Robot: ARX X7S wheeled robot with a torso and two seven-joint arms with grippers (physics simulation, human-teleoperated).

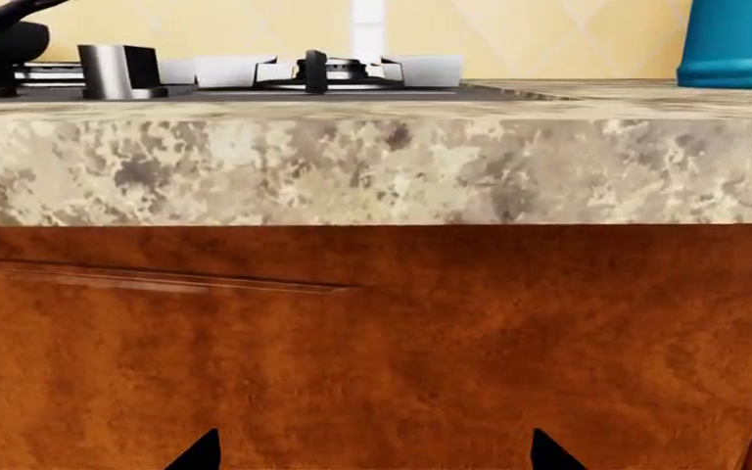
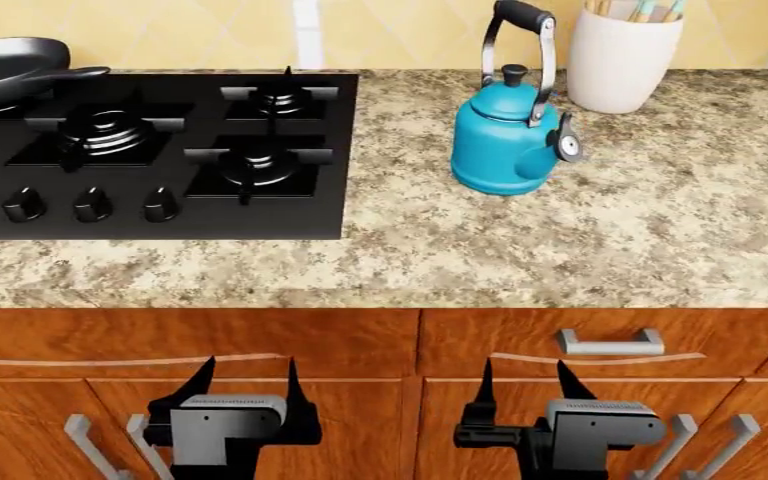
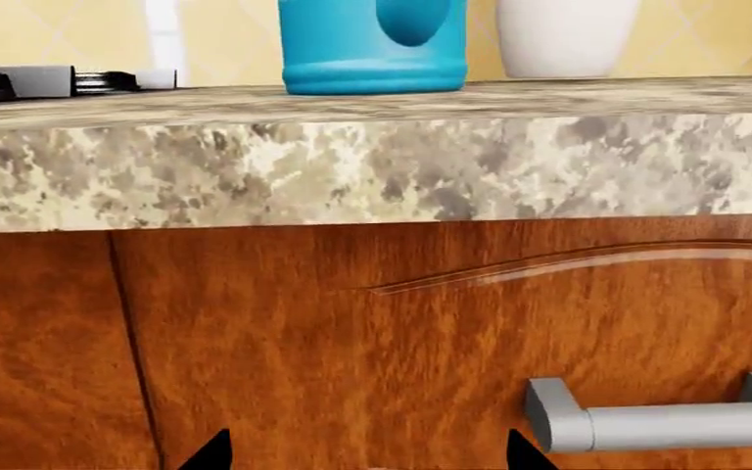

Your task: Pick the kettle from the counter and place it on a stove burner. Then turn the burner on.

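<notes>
Teal kettle [image 2: 504,140] stands upright on counter [image 2: 624,240], spout rightward; both grippers [image 2: 244,395] [image 2: 524,390] spread, empty.

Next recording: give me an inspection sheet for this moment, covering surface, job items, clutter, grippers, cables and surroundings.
Surface: speckled granite counter with a black glass hob set into it.
Job items: teal kettle upright on the counter, beside the hob, not on it; nearest small stove burner bare; four knobs visible along the hob's front.
Clutter: white utensil jar behind the kettle; black frying pan on a far burner.
Grippers: left gripper and right gripper both open, empty, low before the cabinet fronts, below counter level.
Cables: nothing seen.
Surroundings: wooden cabinet doors with metal drawer handle; yellow tiled wall behind.
</notes>
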